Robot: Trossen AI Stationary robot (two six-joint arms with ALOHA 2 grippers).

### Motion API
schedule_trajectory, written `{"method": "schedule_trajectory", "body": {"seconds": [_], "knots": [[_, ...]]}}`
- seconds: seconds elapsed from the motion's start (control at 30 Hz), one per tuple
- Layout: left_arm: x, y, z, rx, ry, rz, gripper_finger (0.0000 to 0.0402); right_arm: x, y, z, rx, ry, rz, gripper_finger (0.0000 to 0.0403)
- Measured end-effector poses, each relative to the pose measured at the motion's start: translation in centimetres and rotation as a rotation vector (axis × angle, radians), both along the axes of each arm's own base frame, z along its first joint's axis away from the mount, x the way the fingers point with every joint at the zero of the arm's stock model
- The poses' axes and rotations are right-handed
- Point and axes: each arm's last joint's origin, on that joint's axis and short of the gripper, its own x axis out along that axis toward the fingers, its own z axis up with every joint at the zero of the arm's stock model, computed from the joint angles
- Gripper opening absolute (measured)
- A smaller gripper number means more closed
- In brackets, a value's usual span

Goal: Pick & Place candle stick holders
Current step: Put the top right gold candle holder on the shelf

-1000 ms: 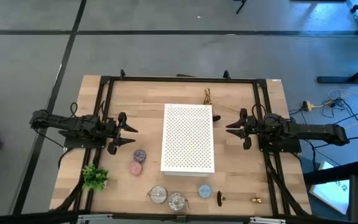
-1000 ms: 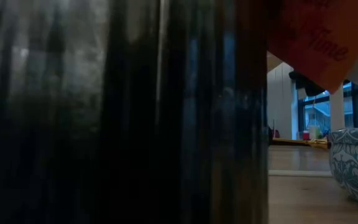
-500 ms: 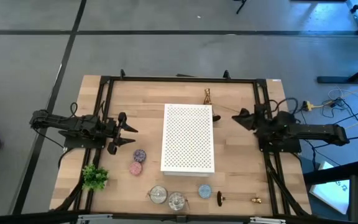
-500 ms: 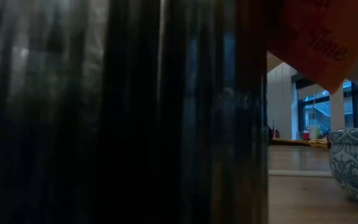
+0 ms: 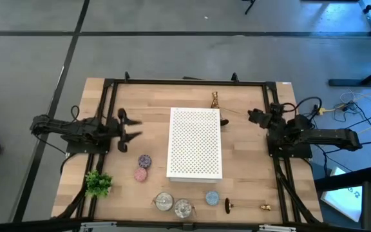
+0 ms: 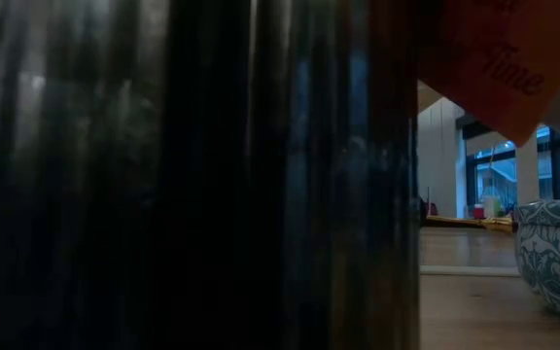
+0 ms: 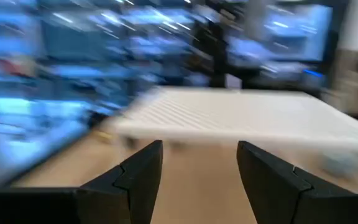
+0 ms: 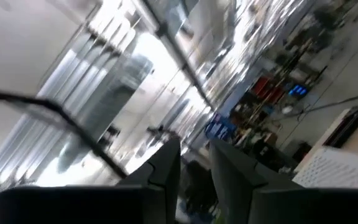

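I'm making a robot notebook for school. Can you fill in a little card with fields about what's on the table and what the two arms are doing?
Table: wooden top in a black frame
Middle: white dotted board, lying flat
One candle stick holder: gold, on its side, by the board's far right corner
Other candle stick holder: on its side, near front edge
Front row: two glass pots, blue disc
Left of board: purple disc, pink disc, green plant
Left gripper: jaws open, empty, facing the board
Right gripper: empty, jaws narrow, right of the board

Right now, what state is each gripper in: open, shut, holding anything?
Left gripper: open, nothing between its fingers, facing the white perforated board.
Right gripper: fingers slightly apart, holding nothing.
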Motion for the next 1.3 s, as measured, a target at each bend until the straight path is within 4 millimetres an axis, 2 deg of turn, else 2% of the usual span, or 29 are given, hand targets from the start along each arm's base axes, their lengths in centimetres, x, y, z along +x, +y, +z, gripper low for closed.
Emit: {"method": "schedule_trajectory", "body": {"seconds": [0.23,0.37,0.47,0.6,0.73,1.03,1.17,1.3], "knots": [[-0.9,1.2,2.5,0.113,-0.177,0.393,0.0203,-0.5,-0.6,0.5,0.101,-0.070,-0.183,0.0089],[-1.4,1.5,3.2,0.140,-0.217,0.510,0.0203,-0.6,-0.6,0.6,0.116,-0.091,-0.206,0.0089],[-2.1,1.6,4.3,-0.054,-0.428,0.490,0.0203,-0.6,-0.6,0.6,0.110,-0.087,-0.209,0.0089],[-3.1,1.7,5.5,-0.504,-0.796,0.335,0.0203,-0.6,-0.6,0.6,0.109,-0.089,-0.210,0.0089],[-3.0,1.9,5.4,-0.761,-0.925,0.288,0.0203,-0.6,-0.6,0.6,0.101,-0.083,-0.214,0.0098],[-2.7,1.9,5.2,-1.032,-1.041,0.195,0.0203,-0.6,-0.6,0.6,0.097,-0.084,-0.208,0.0183],[-2.9,2.0,5.2,-1.044,-1.066,0.242,0.0203,-0.6,-0.6,0.6,0.107,-0.088,-0.209,0.0214],[-2.9,2.0,5.3,-1.050,-1.067,0.235,0.0203,-0.6,-0.7,0.6,0.117,-0.091,-0.223,0.0229]]}}
